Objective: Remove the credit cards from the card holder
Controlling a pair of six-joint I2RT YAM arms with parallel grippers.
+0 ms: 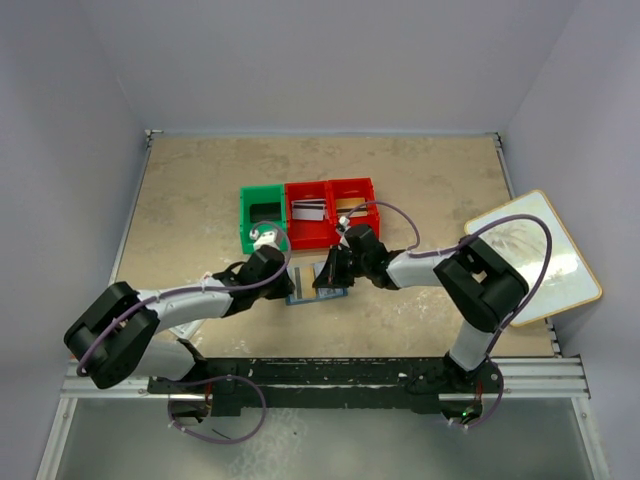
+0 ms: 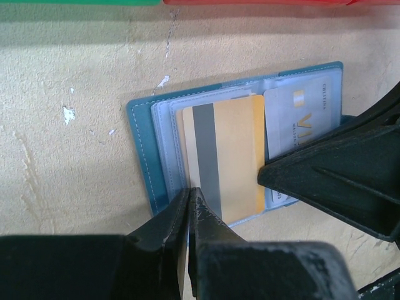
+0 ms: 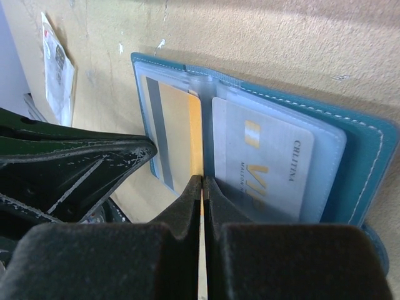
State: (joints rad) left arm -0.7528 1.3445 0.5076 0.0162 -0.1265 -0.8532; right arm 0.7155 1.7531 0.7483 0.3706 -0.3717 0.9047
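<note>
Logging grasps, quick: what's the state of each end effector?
Left end effector: closed, tips at the card holder edge; grip unclear.
Right end effector: closed on the gold credit card.

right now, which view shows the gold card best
Left wrist: the gold card shows nearly whole, stripe up, in the open wallet. Right wrist sees it foreshortened and partly hidden. In the top view it is small but visible.

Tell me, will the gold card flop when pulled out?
Probably not: the gold card looks flat and straight-edged, so likely stiff. It looks thin, so probably light. Its smooth face might slip, though the right gripper pinches its edge.
</note>
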